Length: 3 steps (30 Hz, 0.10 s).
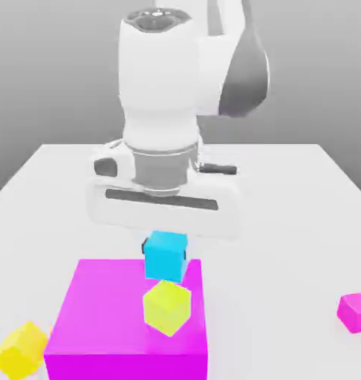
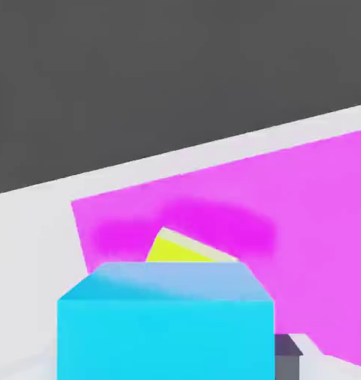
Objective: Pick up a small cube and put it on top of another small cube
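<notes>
My gripper (image 1: 166,249) points straight down and is shut on the small cyan-blue cube (image 1: 166,257), one dark fingertip (image 2: 287,356) showing beside the cube (image 2: 165,326). The lime yellow-green cube (image 1: 167,306) sits on top of the big magenta block (image 1: 102,319), turned slightly askew. The cyan cube is right above it and their edges meet in the exterior view. Whether the two touch I cannot tell. In the hand view the lime cube (image 2: 185,251) peeks out from behind the cyan one, on the magenta block (image 2: 302,215).
A plain yellow cube (image 1: 20,349) lies on the white table (image 1: 287,193) at the exterior view's lower left, beside the magenta block. A small magenta cube (image 1: 355,311) rests at the exterior view's right edge.
</notes>
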### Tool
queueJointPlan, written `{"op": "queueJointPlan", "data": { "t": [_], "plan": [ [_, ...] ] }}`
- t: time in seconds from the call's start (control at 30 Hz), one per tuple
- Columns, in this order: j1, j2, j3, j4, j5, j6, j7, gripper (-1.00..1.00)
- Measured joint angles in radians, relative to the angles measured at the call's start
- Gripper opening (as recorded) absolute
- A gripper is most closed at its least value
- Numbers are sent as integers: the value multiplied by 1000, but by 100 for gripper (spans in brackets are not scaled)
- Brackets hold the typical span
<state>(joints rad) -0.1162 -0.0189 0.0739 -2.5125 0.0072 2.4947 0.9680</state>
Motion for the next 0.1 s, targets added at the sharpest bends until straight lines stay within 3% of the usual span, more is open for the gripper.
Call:
{"op": "queueJointPlan", "data": {
  "t": [0.1],
  "plan": [
    [0, 0, 0, 0, 0, 0, 0, 100]
  ]
}}
